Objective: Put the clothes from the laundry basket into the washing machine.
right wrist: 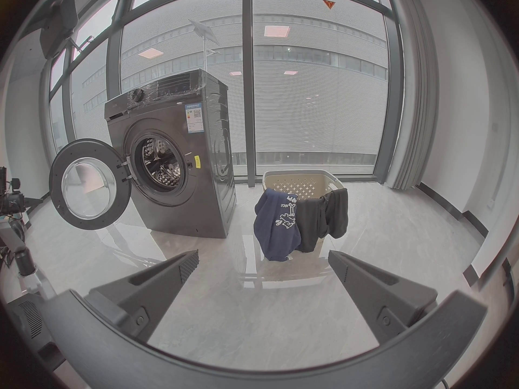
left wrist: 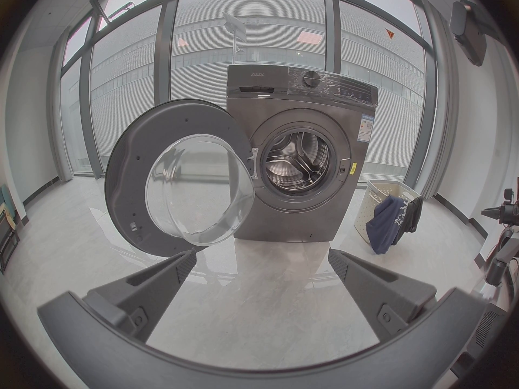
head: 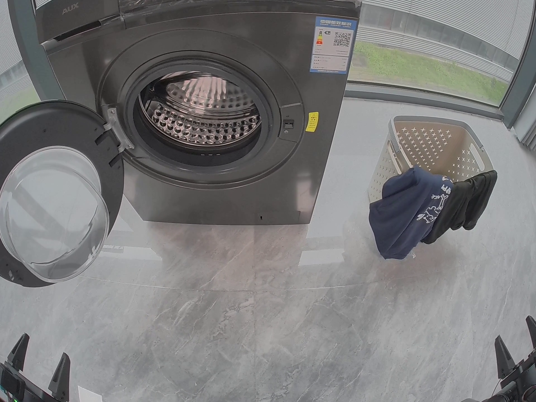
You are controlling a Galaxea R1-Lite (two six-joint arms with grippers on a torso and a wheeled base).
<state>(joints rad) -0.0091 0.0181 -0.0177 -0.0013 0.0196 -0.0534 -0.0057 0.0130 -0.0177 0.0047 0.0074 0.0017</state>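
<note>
Marble floor; washing machine at eleven o'clock, door open; laundry basket at two, clothes draped; left claw, right claw wide.

You have one washing machine standing on the floor, with one round door. Its front carries one blue label and one small yellow sticker. You have one laundry basket too. Count two pieces of clothing over its rim: one navy garment and one black garment. You also have two pincers, one left pincer and one right pincer, each with two fingers.
</note>
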